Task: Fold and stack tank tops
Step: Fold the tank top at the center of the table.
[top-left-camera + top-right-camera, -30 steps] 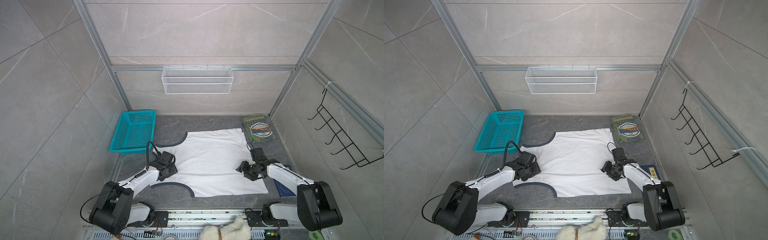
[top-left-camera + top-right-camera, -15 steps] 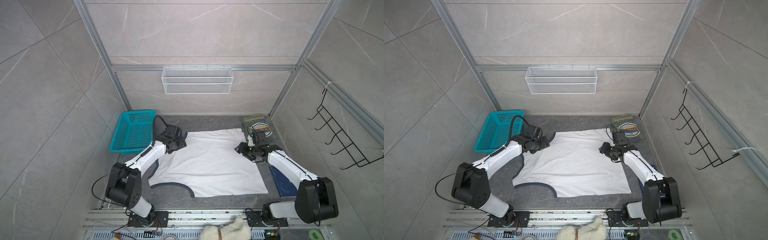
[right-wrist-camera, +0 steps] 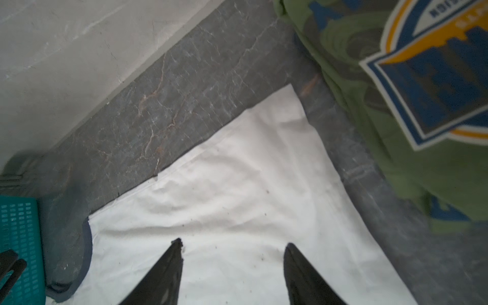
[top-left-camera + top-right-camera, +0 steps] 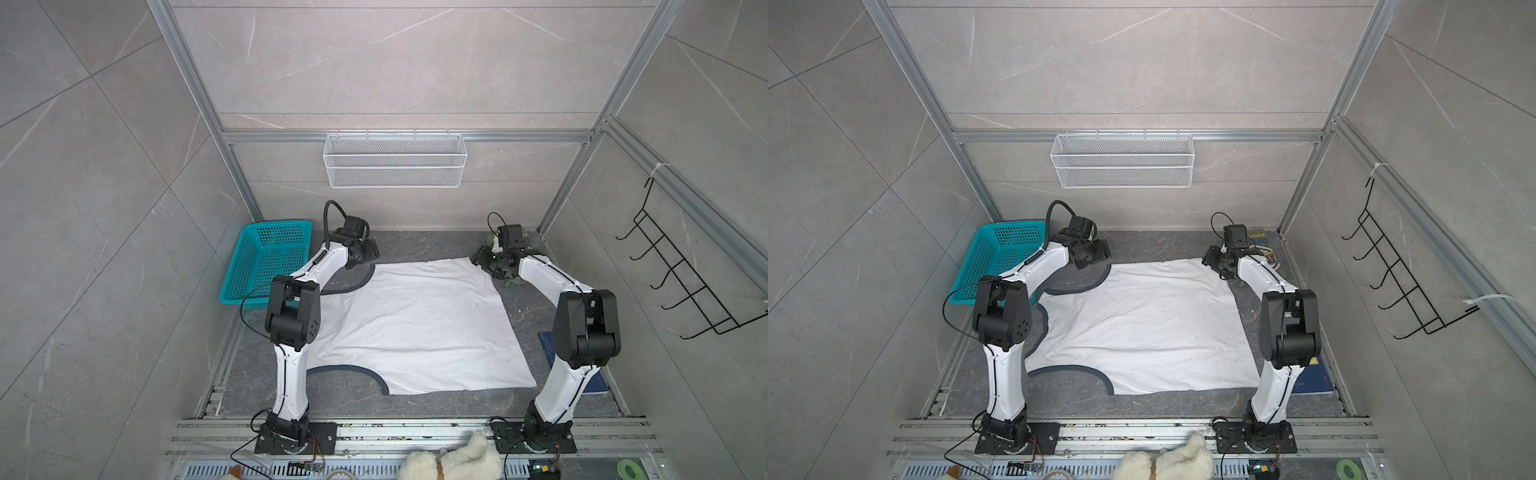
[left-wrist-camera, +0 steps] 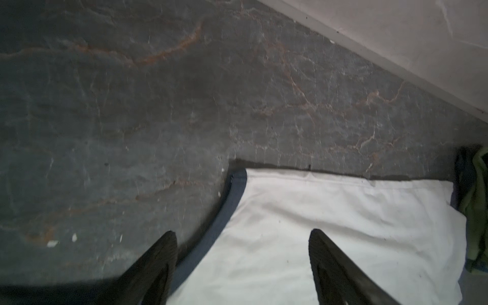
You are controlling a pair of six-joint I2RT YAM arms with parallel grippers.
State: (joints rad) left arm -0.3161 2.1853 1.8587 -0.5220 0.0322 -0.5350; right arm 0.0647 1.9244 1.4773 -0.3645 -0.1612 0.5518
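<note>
1. The white tank top (image 4: 415, 324) lies spread flat across the middle of both top views on the dark grey table (image 4: 424, 245). Its armholes are toward the left of the frame and its hem toward the right. We judge it is laid out this way for a first fold.
2. The left gripper (image 4: 371, 250) sits at the cloth's upper left corner. In the left wrist view its jaws stand wide apart, straddling the navy armhole trim (image 5: 227, 211) with nothing pinched. We cannot tell whether the fingertips touch the fabric.
3. The right gripper (image 4: 478, 261) sits at the upper right corner. In the right wrist view its jaws are parted over plain white cloth and hold nothing.
4. We judge the arms are placed at these two far corners so they can pinch together and carry that edge toward the bottom of the frame.
5. The olive green tank top (image 3: 396, 163) lies in the upper right, just beside the white corner, with its badge print (image 3: 435, 79) facing up. The right arm hides most of it in the top views. We take it for the stack's base.
6. The teal basket (image 4: 270, 266) at the upper left shows nothing inside. The wire basket (image 4: 395, 170) on the back wall also looks bare.
7. The plush toy (image 4: 453, 461) at the bottom edge and the dark blue board (image 4: 598, 382) at the lower right lie apart from the work.
</note>
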